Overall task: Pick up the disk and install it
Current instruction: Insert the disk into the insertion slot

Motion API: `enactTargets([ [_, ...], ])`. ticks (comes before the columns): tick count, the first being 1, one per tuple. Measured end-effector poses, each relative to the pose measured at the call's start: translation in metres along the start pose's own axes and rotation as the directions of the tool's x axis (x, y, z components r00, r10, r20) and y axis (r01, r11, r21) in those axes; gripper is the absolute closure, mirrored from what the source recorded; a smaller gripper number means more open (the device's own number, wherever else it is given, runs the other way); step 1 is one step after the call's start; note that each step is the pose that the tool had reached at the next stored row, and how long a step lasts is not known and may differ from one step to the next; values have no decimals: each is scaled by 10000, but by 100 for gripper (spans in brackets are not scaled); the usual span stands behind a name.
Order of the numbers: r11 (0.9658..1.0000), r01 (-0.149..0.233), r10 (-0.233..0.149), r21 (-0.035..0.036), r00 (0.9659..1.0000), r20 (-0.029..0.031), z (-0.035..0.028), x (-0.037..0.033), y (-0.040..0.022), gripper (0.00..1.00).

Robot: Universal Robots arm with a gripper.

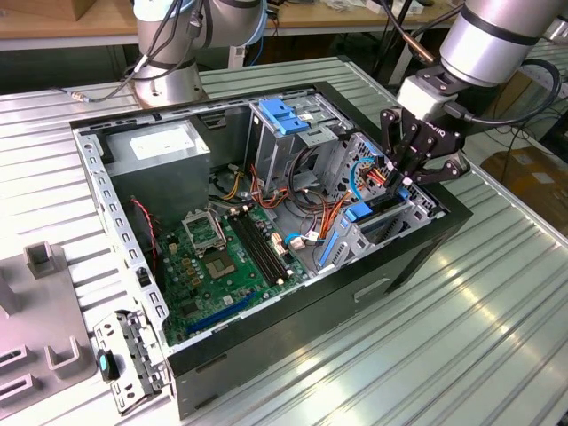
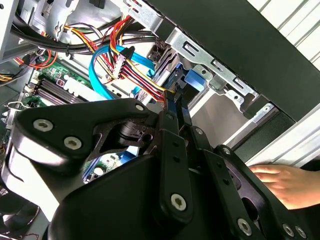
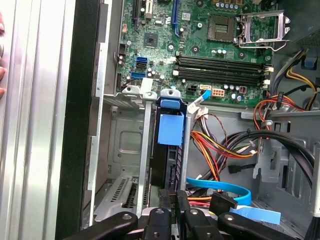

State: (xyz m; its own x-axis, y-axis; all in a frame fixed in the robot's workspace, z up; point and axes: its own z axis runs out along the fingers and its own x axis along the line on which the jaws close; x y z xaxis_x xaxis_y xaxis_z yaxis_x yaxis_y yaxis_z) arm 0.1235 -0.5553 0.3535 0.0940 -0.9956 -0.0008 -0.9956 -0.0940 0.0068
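On the exterior view's left, a grey fixture (image 1: 44, 311) lay on the ribbed table (image 1: 497, 337), and a loose metal bracket (image 1: 129, 359) leaned at the corner of the open case (image 1: 266, 328). Further right inside it I could see the grey box (image 1: 155, 151) with its white sticker, then the board (image 1: 217, 257), then the tall cage (image 1: 284, 133) with its blue top, none of which I was touching.

At the case's right end my gripper (image 1: 410, 177) hung over the drive bay (image 1: 377, 226), where the disk (image 3: 169, 145) stood on edge between the bay's metal rails, its blue carrier (image 3: 170, 129) facing the board. I judged it sat that way because the rails only admit it edgewise. In both wrist views my gripper's fingers (image 2: 177, 112) were drawn close together on the disk's near edge, seemingly clamped on it, to keep it square to the rails. Red, yellow and blue cables (image 3: 220, 187) lay just beside the bay.

A person's hand (image 2: 280, 182) rested on the table outside the case wall, well apart from my gripper.
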Motion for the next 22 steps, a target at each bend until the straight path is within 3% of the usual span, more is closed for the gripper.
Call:
enactTargets([
  [9,9998,-204,204,8,9998,-6,41,-3,35,83],
  [22,9990,-439,439,9,9990,-9,67,-3,35,83],
])
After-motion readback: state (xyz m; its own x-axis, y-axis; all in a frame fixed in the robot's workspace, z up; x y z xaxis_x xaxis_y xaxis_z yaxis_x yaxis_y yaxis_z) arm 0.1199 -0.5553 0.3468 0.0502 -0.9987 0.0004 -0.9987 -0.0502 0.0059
